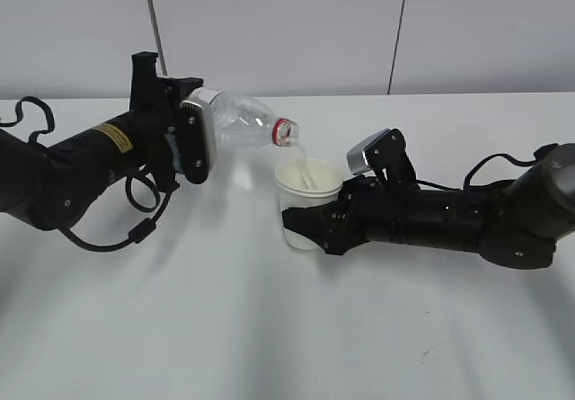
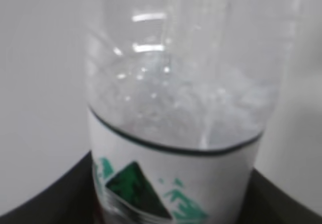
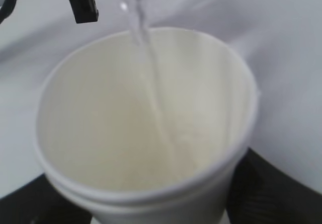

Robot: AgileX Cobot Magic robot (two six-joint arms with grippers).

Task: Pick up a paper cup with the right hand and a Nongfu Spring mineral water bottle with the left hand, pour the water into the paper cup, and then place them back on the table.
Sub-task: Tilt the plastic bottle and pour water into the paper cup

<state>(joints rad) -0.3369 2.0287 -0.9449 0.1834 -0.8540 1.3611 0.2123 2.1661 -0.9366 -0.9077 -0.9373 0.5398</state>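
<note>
I am watching the paper cup (image 1: 308, 200) sitting upright near the middle of the table (image 1: 269, 328), its base partly showing below dark fingers, though I cannot tell whether it is touching the surface. A thin stream of water (image 3: 151, 78) is falling into the cup's cream inside. Just above the cup and to its left, the Nongfu Spring mineral water bottle (image 1: 243, 120) is lying almost level, its red-ringed mouth tipping down over the cup's rim. I am seeing the right hand (image 1: 310, 225) closed around the cup's lower wall from the right. Left of the cup, the left hand (image 1: 193, 139) is clamping the bottle's labelled middle.
</note>
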